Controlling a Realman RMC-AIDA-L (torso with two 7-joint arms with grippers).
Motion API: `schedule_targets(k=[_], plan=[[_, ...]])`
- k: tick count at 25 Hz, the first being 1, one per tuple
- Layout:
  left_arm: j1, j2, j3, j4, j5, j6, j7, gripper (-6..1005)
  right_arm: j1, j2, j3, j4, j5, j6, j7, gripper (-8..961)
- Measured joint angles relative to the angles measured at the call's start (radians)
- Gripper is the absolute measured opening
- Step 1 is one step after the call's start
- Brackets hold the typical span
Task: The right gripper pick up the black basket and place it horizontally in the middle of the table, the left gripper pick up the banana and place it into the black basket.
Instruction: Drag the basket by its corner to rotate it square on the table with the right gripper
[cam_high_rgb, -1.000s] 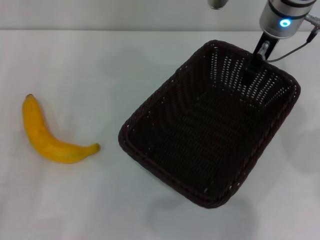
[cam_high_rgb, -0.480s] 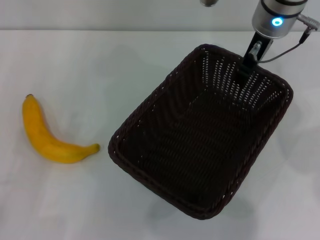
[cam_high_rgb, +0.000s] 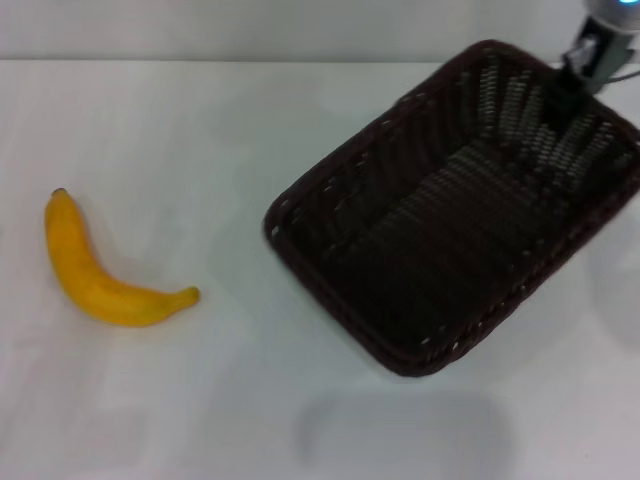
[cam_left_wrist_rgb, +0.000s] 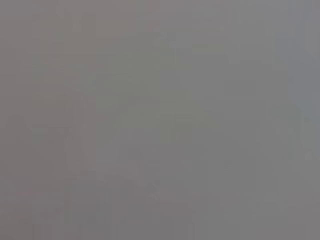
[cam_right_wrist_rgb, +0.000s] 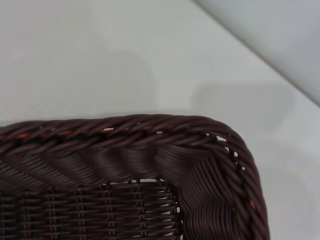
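The black basket hangs tilted above the white table at the right, its shadow lying apart from it near the front. My right gripper is at the top right edge, shut on the basket's far rim. The right wrist view shows a braided corner of the basket over the table. The yellow banana lies on the table at the left, well apart from the basket. My left gripper is out of view; the left wrist view shows only plain grey.
A grey wall band runs along the table's far edge. Bare white table lies between the banana and the basket and along the front.
The basket has swung to the right and risen toward the camera with the right gripper, whose wrist has slid mostly out of the top right corner. The banana has not moved.
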Motion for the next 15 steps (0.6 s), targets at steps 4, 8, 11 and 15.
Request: schedule_targets(k=[4,8,11,15], plan=[[-0.017,-0.001,0.000,-0.001,-0.001,0.002,0.027,859,-0.074,-0.012,0.072,-0.106,-0.001,0.062,0.065,240],[-0.029,-0.002,-0.001,0.000,-0.003,0.002,0.037,859,-0.125,-0.027,0.212,-0.181,-0.003,0.131,0.127,235],[-0.044,0.000,-0.003,0.006,-0.008,0.002,0.038,859,-0.160,-0.043,0.243,-0.200,-0.001,0.182,0.195,217],[-0.071,0.002,-0.004,0.008,-0.013,0.017,0.039,859,-0.210,-0.016,0.257,-0.258,0.028,0.206,0.250,191]])
